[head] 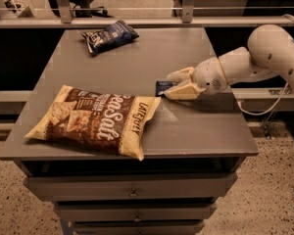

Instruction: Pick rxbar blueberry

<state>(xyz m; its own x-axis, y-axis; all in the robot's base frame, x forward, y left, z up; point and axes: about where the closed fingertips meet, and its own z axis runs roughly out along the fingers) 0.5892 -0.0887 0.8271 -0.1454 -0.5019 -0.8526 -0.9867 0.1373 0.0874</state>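
The rxbar blueberry (160, 86) is a small flat dark navy bar lying on the grey table (137, 62), just right of the big chip bag's top corner. Only its left end shows; the rest is covered by my gripper (168, 86). The gripper reaches in from the right on the white arm (235, 67), is low at the tabletop, and sits right at the bar's right end. The bar rests on the table.
A big brown-and-cream sea salt chip bag (95, 119) lies front left, its corner close to the bar. A larger dark blue snack bag (109, 35) lies at the back. A rail (137, 21) runs behind the table. Drawers (132, 192) sit below the front edge.
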